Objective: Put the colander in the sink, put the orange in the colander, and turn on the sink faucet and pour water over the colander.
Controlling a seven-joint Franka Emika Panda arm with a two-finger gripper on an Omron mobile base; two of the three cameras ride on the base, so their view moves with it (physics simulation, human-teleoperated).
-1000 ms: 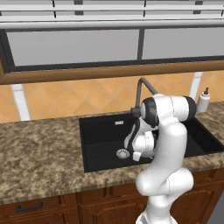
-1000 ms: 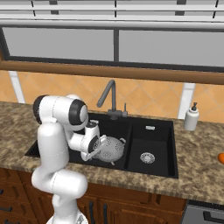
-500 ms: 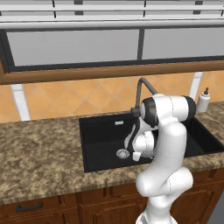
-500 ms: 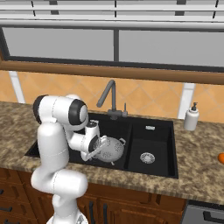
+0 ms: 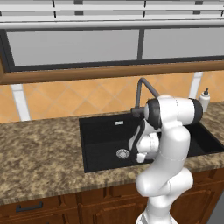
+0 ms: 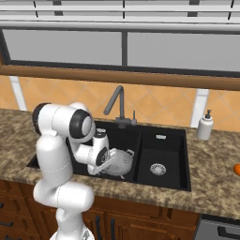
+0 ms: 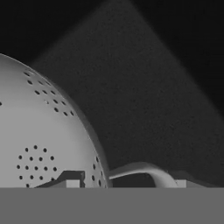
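I have the pincer (image 7: 127, 180) open around the colander's handle, low in the sink's (image 6: 176, 180) large basin; black wall close at twelve o'clock, orange (image 6: 237, 169) on the counter (image 6: 213, 187) at three o'clock.

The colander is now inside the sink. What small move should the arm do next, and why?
Probably draw the open jaws back clear of the colander, leaving it in the sink's large basin. They are open around one of its handles, it looks tilted, and the orange is not yet in it.
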